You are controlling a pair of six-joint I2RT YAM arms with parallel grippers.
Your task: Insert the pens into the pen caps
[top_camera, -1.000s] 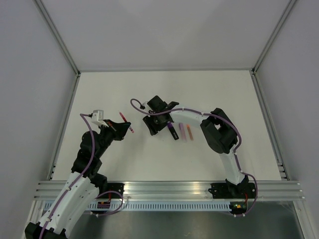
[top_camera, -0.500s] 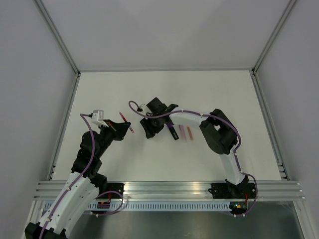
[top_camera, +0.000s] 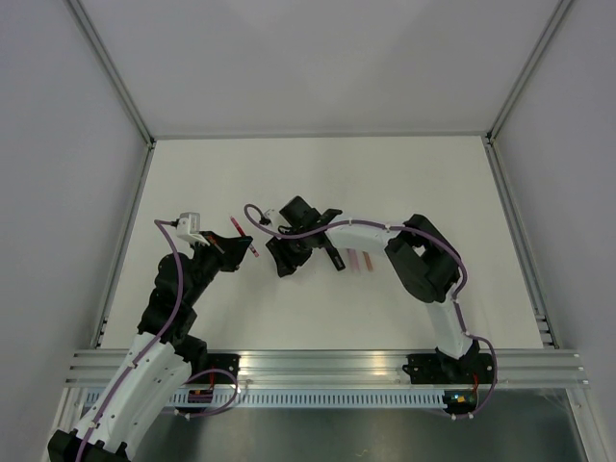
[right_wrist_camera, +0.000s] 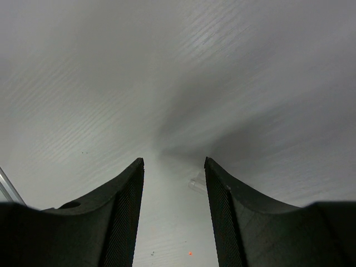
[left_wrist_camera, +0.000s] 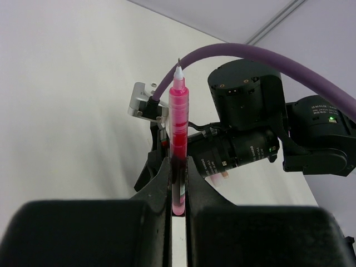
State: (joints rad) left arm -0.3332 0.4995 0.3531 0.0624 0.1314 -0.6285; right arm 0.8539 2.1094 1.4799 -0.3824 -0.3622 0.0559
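The red pen (top_camera: 243,238) is up off the surface (top_camera: 414,183), over its left half, and the left gripper (top_camera: 234,250) is clamped tight on its lower end. Seen from the left wrist, it is a thin, see-through barrel of pinkish red. It looks darker where the fingers (left_wrist_camera: 161,183) pinch it, and a small white pointed tip stands bare at the far end.

Three more pens lie side by side near the middle of the surface. There is a stubby black marker (top_camera: 333,257), then a pale pink-lilac pen (top_camera: 353,258), then an orange pen (top_camera: 367,260), each running roughly from the far edge toward the near edge.

The right gripper (top_camera: 282,263) points down close to the surface, between the red pen and the black marker. Its jaws stand apart with nothing held between them. In its own wrist view a small pale thing (right_wrist_camera: 196,183) lies on the surface just beside one finger. It is too blurred to tell whether it is a cap.
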